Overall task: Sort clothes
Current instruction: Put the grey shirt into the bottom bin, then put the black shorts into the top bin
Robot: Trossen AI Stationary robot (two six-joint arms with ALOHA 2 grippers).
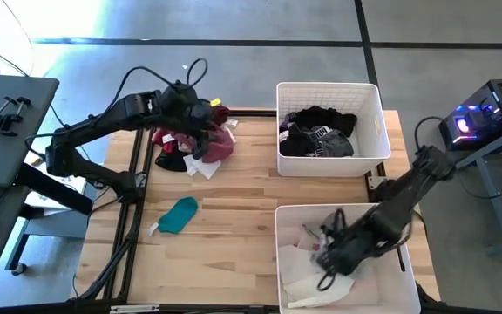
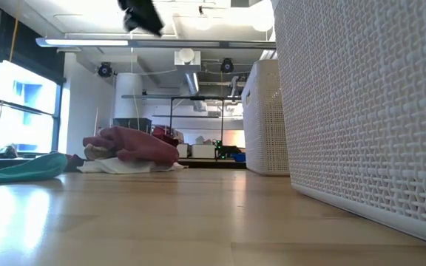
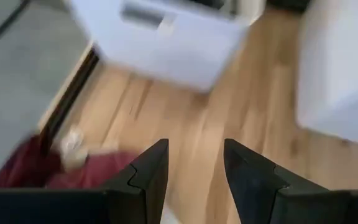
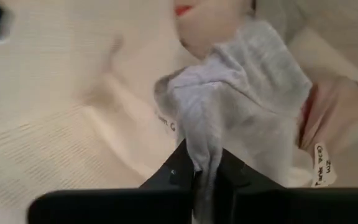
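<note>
Now right fingers (image 4: 205, 177) pinch grey cloth (image 4: 241, 93) over near bin (image 1: 290, 218); may snag. Left fingers (image 3: 194, 180) open, empty above maroon pile (image 1: 207, 139).

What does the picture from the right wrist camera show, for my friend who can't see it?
The right gripper pinches a light grey garment between its two dark fingers, over the white bin. A pale pink garment with a white tag lies beside it.

smooth wood table (image 1: 234, 218), soft cloth garments (image 1: 194, 144)
</note>
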